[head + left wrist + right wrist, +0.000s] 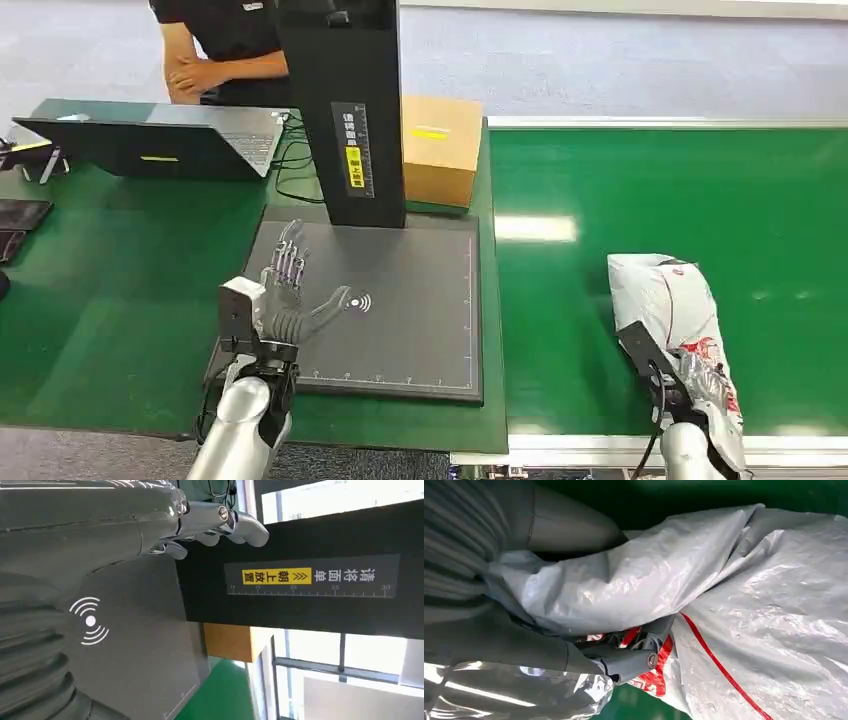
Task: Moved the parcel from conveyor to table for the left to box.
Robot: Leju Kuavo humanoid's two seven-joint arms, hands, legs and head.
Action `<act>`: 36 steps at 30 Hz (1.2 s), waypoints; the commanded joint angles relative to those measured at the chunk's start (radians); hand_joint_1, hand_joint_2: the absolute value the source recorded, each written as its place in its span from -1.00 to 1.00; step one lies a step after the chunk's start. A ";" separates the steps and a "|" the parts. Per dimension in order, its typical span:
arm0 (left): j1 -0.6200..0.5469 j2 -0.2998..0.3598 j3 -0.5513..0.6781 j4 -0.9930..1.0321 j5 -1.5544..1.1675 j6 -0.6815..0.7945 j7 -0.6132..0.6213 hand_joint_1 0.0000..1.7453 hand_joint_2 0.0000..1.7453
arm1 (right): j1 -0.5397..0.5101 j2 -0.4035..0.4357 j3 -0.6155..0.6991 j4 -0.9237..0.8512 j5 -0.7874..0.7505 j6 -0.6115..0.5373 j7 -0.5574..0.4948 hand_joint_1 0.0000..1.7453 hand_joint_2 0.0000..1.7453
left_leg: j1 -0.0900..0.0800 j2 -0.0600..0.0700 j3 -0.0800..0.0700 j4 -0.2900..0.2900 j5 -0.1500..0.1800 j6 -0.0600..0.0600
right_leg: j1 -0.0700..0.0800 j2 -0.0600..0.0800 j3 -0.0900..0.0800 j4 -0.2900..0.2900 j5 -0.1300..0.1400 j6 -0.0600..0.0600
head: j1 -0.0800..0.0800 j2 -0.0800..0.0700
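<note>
Gripping the crinkled grey plastic parcel (672,312) (red-printed), the right hand (690,385) closes; left hand (285,295) spread flat, holding nothing.

Green-topped desk (120,300) at left, adjoining a green conveyor belt (700,200) at right. On the desk: a dark grey scanner base plate (400,330) marked with a white wireless symbol, from whose far edge a black upright column (345,100) rises; a brown cardboard box (440,148) just beside the column on the far side; an open laptop (150,140) at far left, with black cables (292,160) beside it. On the belt: a grey plastic parcel (665,300) with red print, near its front edge.
</note>
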 commanded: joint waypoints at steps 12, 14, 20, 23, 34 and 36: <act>0.002 0.018 0.010 -0.048 0.043 0.050 -0.032 -1.00 1.00 | 0.028 0.082 0.066 -0.245 -0.261 -0.388 -0.478 1.00 1.00 | -0.003 0.001 -0.004 0.000 0.002 0.000 | -0.003 0.001 -0.005 0.002 0.001 0.000 | 0.000 0.000; -0.008 0.018 0.007 -0.032 0.046 0.050 -0.037 -1.00 1.00 | 0.028 0.088 0.082 -0.278 -0.274 -0.393 -0.498 1.00 1.00 | -0.003 0.001 -0.004 0.000 0.002 0.000 | -0.003 0.000 -0.005 0.002 0.001 -0.001 | 0.000 0.000; -0.026 0.023 -0.005 -0.003 0.055 0.049 -0.055 -1.00 1.00 | 0.042 0.100 0.162 -0.409 -0.285 -0.521 -0.646 1.00 1.00 | -0.003 0.000 -0.006 0.000 0.003 0.001 | -0.003 -0.001 -0.006 0.002 0.001 0.000 | 0.000 0.000; -0.034 0.022 0.002 -0.006 0.061 0.054 -0.072 -1.00 1.00 | 0.038 0.076 0.239 -0.438 -0.237 -0.504 -0.665 1.00 1.00 | -0.003 0.001 -0.006 0.000 0.003 0.001 | -0.003 0.001 -0.007 0.002 0.002 0.000 | 0.000 0.000; -0.037 0.027 0.030 -0.043 0.075 0.075 -0.109 -1.00 1.00 | -0.072 -0.079 0.711 -0.318 0.154 -0.238 -0.706 1.00 1.00 | -0.002 0.004 -0.005 -0.001 0.004 0.001 | -0.003 0.003 -0.007 0.001 0.003 0.000 | 0.000 0.000; -0.032 0.027 0.036 -0.049 0.083 0.073 -0.112 -1.00 1.00 | -0.098 -0.096 0.756 -0.285 0.178 -0.231 -0.699 1.00 1.00 | -0.002 0.005 -0.005 -0.001 0.003 0.001 | -0.002 0.004 -0.006 0.001 0.003 0.000 | 0.000 0.000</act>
